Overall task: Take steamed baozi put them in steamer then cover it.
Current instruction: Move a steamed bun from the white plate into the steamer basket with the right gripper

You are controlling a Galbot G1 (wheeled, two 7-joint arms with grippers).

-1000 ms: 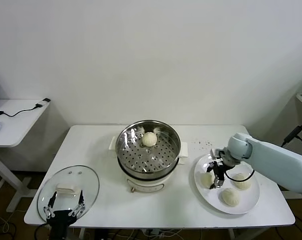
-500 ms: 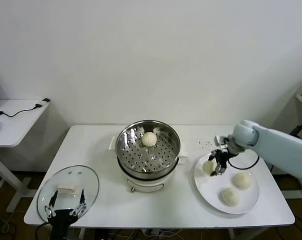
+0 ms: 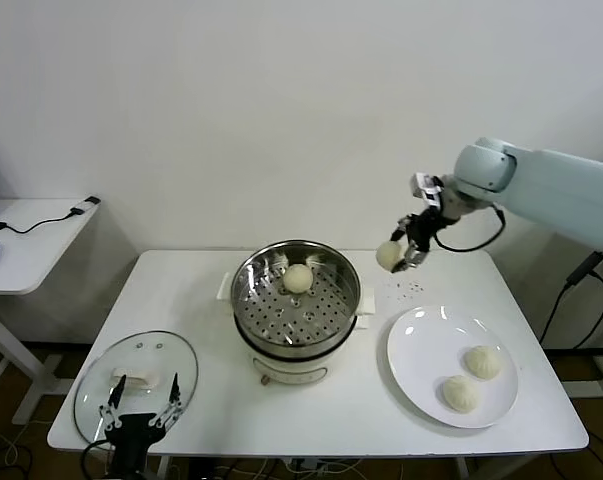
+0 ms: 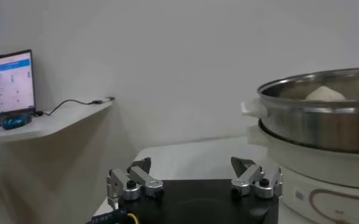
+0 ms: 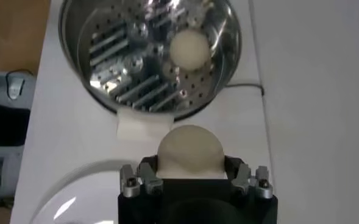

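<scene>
My right gripper is shut on a cream-white baozi, held in the air to the right of the steamer and above the table. From the right wrist, the held baozi sits between the jaws, with the steamer ahead. One baozi lies on the perforated tray inside; it also shows from the right wrist as a baozi. Two more baozi rest on the white plate. The glass cover lies at the table's front left, and my left gripper waits open over it.
A white side desk with a cable and a blue mouse stands at the left. In the left wrist view a lit monitor sits on that desk, and the steamer's rim rises close by. The wall runs behind the table.
My right gripper has lifted a baozi off the plate and carried it up and left toward the steamer. The plate now holds two baozi. The left gripper has barely moved.
</scene>
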